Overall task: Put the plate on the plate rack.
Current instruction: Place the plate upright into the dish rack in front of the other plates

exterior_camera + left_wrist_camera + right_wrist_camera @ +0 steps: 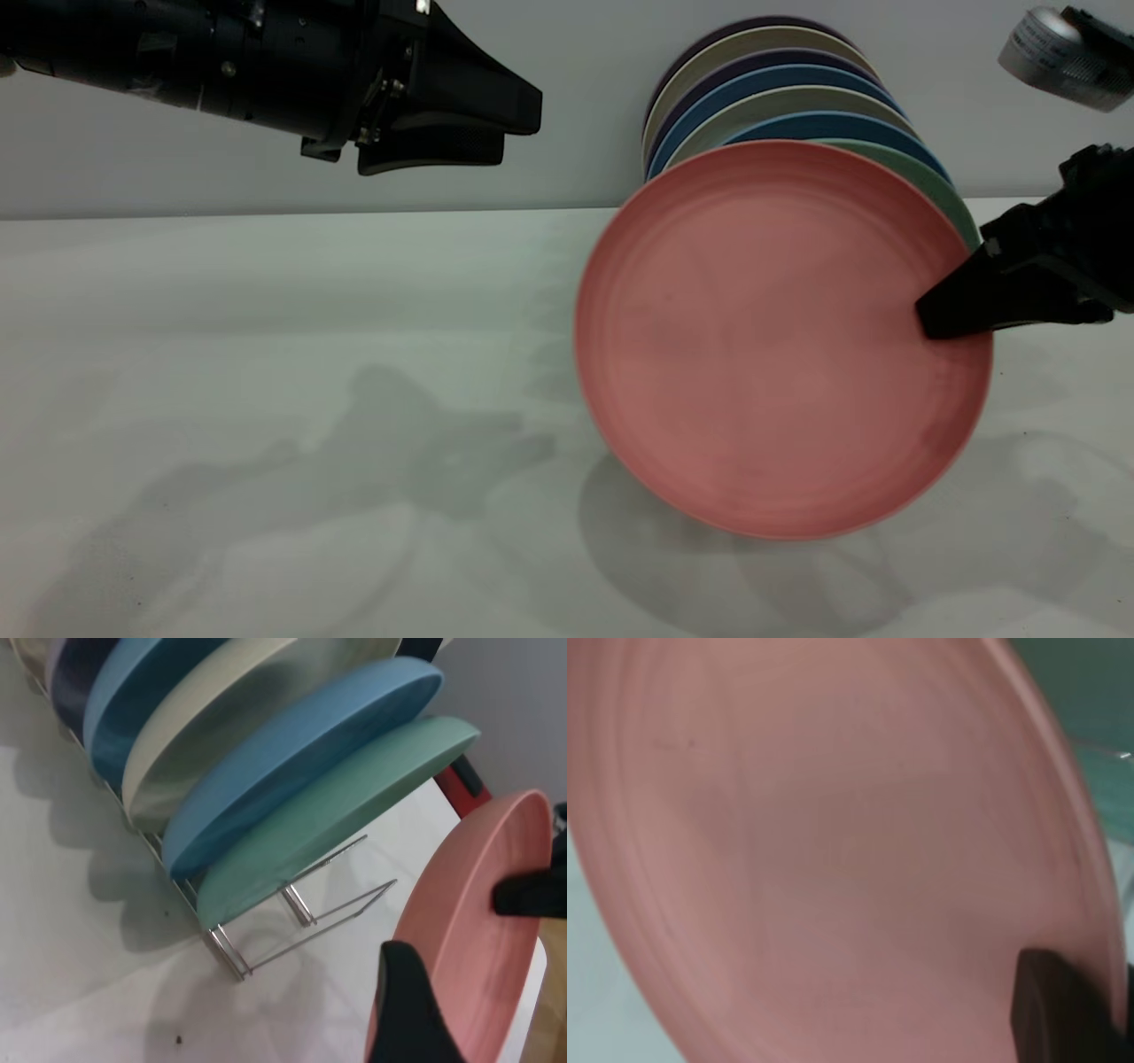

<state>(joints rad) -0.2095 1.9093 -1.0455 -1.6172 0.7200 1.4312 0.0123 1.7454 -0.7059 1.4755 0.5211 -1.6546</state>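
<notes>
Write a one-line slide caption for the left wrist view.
Right gripper holds the salmon-pink plate on edge beside the wire plate rack's empty front loops, next to the mint-green plate.

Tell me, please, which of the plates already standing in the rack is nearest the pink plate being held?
The mint-green plate. It stands last in the rack, beside the empty loops facing the pink plate held by the right tool.

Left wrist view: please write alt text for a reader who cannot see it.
The right claw holds the pink plate by its rim, beside the wire plate rack, not yet in it. A mint-green plate fills the nearest occupied slot.
</notes>
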